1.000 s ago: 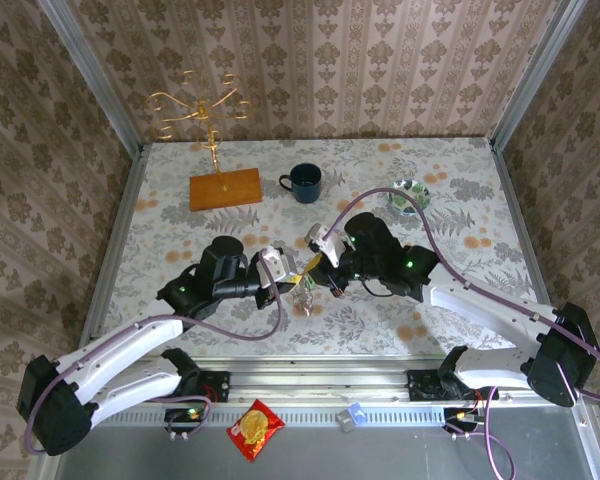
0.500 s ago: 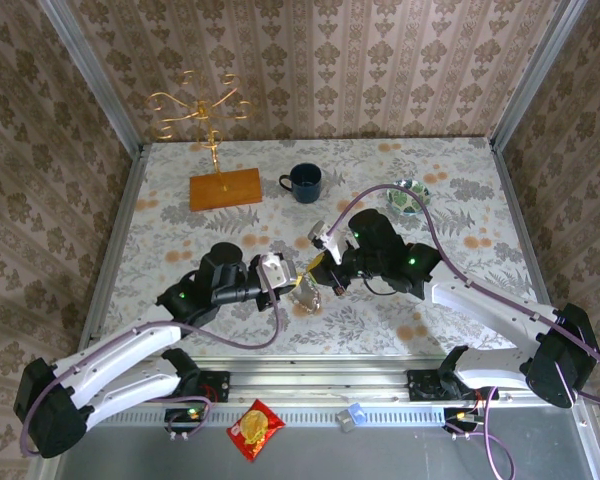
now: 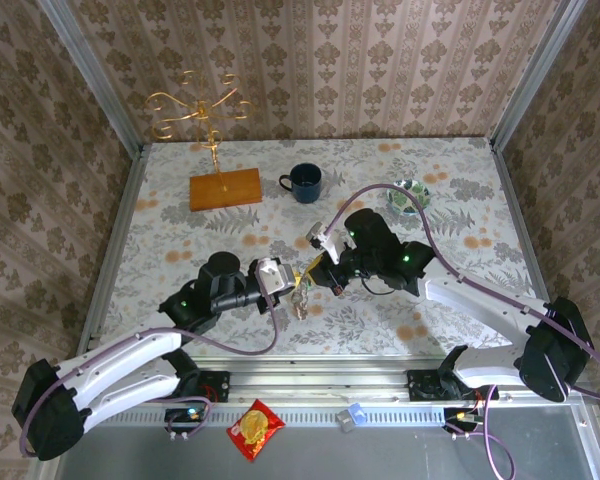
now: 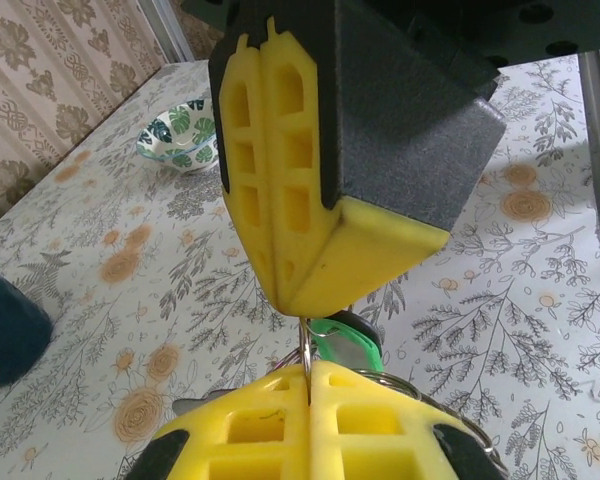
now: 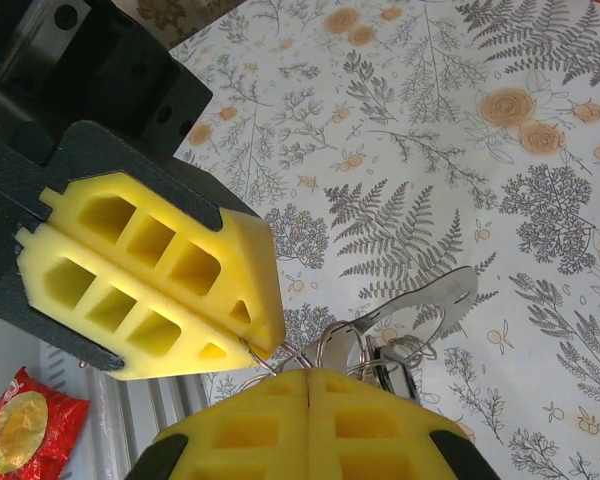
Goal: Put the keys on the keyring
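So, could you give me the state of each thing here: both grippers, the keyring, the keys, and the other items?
left gripper, shut on the keyring
right gripper, shut on the keyring
keyring, pinched between both grippers, held in the air
green key, dangling by the ring, lifted
silver key, dangling by the ring, lifted
mug, upright
bowl, upright
snack packet, lying flat

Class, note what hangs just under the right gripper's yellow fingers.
A thin metal ring and a green-headed key; the ring's lower part is covered by the shut left gripper's fingers.
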Tool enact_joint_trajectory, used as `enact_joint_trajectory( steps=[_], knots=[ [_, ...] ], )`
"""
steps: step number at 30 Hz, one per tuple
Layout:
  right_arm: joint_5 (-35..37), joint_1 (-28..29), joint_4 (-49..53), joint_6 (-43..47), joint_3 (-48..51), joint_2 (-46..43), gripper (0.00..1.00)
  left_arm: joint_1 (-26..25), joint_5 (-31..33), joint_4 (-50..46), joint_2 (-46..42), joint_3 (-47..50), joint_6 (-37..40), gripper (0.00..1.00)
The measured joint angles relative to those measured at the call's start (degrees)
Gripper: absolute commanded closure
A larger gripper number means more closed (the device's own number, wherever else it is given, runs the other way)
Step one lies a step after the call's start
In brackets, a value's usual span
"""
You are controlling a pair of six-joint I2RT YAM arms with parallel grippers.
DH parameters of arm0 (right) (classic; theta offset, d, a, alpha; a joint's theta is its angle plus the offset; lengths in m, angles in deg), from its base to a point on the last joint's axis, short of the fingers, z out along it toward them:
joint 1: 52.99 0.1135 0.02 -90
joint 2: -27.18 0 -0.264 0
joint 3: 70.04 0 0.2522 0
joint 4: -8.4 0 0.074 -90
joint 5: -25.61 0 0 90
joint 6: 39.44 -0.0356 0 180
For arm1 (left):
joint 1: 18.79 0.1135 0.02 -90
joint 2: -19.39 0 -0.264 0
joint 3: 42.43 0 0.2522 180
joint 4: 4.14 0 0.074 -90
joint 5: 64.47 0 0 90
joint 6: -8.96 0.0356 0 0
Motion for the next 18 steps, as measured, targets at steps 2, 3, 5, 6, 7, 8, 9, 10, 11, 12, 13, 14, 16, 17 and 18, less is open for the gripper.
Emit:
enact_joint_trajectory(
  steps=[2, 3, 5, 6, 7, 8, 9, 10, 11, 12, 13, 14, 16, 17, 18],
  knots=[
    [0.0, -0.3, 0.0, -0.5, 0.0, 0.0, 0.99, -0.2, 0.2, 1.0, 0.0, 0.5, -0.3, 1.00],
    [0.0, -0.5, 0.0, -0.7, 0.0, 0.0, 0.93, -0.2, 0.4, 1.6, 0.0, 0.7, -0.4, 1.00],
    [-0.1, -0.8, -0.3, -0.9, 0.0, 0.0, 0.83, -0.2, 0.5, 2.8, 0.0, 1.3, -0.9, 1.00],
    [-0.1, -0.9, -0.4, -1.2, 0.0, 0.0, 0.79, -0.2, 0.5, 3.2, -0.1, 1.4, -1.1, 1.00],
    [-0.1, -1.1, -0.5, -1.4, 0.0, 0.0, 0.75, -0.2, 0.6, 3.5, -0.1, 1.5, -1.2, 1.00],
    [-0.1, -1.2, -0.8, -1.5, 0.0, 0.0, 0.72, -0.2, 0.6, 4.0, -0.2, 1.6, -1.5, 1.00],
    [-0.1, -1.3, -0.9, -1.8, 0.0, 0.0, 0.70, -0.2, 0.6, 4.3, -0.2, 1.8, -1.5, 1.00],
    [-0.1, -1.4, -0.9, -1.9, 0.0, 0.0, 0.68, -0.2, 0.6, 5.0, -0.2, 2.1, -1.6, 1.00],
    [-0.1, -1.5, -0.9, -1.9, 0.0, 0.0, 0.67, -0.2, 0.6, 5.4, -0.2, 2.4, -1.9, 1.00],
    [-0.1, -1.5, -0.9, -2.0, 0.0, 0.0, 0.65, -0.2, 0.6, 5.8, -0.2, 2.6, -2.0, 1.00],
    [-0.1, -1.5, -0.9, -2.0, 0.0, 0.0, 0.64, -0.2, 0.6, 6.3, -0.2, 3.0, -2.4, 1.00],
    [-0.1, -1.6, -0.9, -1.9, 0.0, 0.0, 0.62, -0.2, 0.6, 6.6, -0.2, 3.2, -2.6, 1.00],
    [-0.1, -1.9, -0.9, -1.6, 0.0, -0.3, 0.61, -0.2, 0.6, 7.5, -0.2, 3.8, -3.0, 1.00],
    [-0.1, -1.9, -0.9, -1.0, 0.0, -0.7, 0.61, -0.2, 0.6, 7.9, -0.2, 4.1, -3.3, 1.00],
    [-0.1, -2.1, -1.0, -0.4, 0.1, -1.2, 0.60, -0.2, 0.6, 8.5, -0.2, 4.4, -3.5, 1.00]
  ],
)
